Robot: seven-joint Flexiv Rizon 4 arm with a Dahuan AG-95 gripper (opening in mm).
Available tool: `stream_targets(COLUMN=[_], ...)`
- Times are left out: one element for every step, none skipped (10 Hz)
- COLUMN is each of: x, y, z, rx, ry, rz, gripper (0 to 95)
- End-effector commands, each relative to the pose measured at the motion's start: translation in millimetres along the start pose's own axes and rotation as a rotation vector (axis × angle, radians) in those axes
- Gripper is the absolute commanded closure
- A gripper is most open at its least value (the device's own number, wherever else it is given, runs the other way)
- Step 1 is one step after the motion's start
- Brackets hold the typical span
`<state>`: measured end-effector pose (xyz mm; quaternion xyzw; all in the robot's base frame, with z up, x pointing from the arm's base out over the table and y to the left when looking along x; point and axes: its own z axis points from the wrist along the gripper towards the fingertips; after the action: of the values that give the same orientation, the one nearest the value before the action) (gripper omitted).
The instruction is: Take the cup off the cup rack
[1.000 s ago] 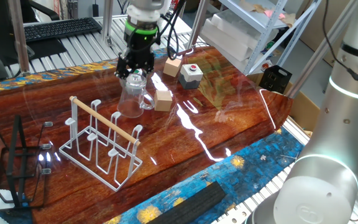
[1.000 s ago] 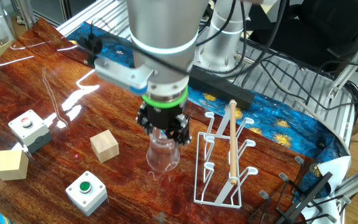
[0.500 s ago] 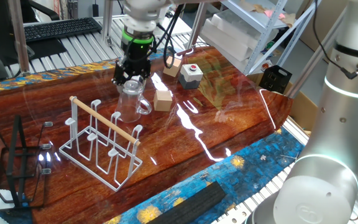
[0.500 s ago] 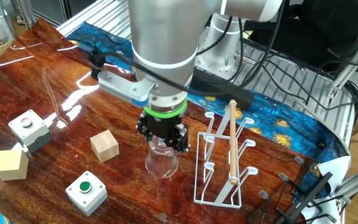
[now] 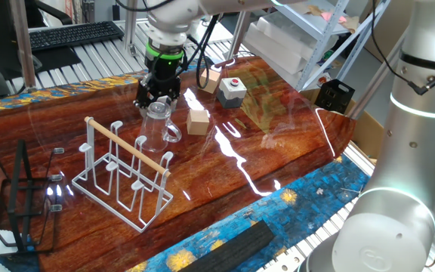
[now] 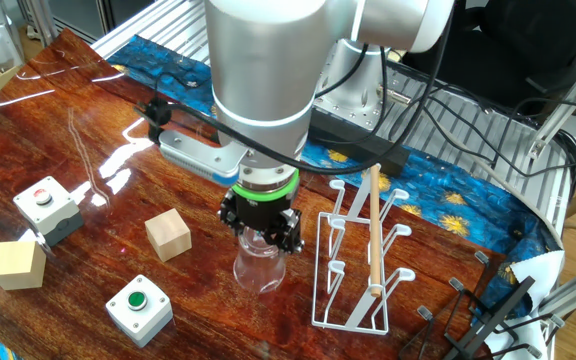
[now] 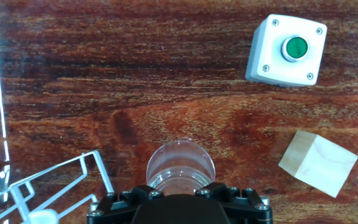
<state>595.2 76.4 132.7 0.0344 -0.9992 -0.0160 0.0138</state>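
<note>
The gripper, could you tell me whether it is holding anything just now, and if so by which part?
Yes: the gripper holds the cup by its upper rim, the jaws closed on it from above, beside the cup rack.

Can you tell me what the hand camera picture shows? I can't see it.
Looking straight down, the gripper holds the clear cup over a shiny brown wooden table. A white box with a green button and a wooden block sit right; the white cup rack pokes in lower left.
</note>
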Motion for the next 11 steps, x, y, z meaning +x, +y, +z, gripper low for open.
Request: stream_targets(x=[0.6,0.6,0.5,0.4,0.4,0.4,0.5,0.5,0.6,0.5,0.5], y=[0.5,0.5,0.5,0.5,0.5,0.5,0.5,0.5,0.5,0.5,0.5], z=[2.8,5.5,6.5,8.6,10.7,11.5,13.0,14.5,15.2,15.2,15.4], rx=[-0.005,-0.007,-0.009,-0.014,-0.013,-0.015,-0.016,-0.016,-0.016,-0.012,-0.009], ry=[0.004,0.002,0.004,0.004,0.002,0.002,0.003,0.001,-0.001,-0.001,-0.001], rz=[0.002,0.005,0.005,0.005,0.005,0.006,0.005,0.002,0.002,0.009,0.026], gripper=[95.0,95.0,95.0,95.0,95.0,95.0,95.0,95.0,95.0,95.0,76.0])
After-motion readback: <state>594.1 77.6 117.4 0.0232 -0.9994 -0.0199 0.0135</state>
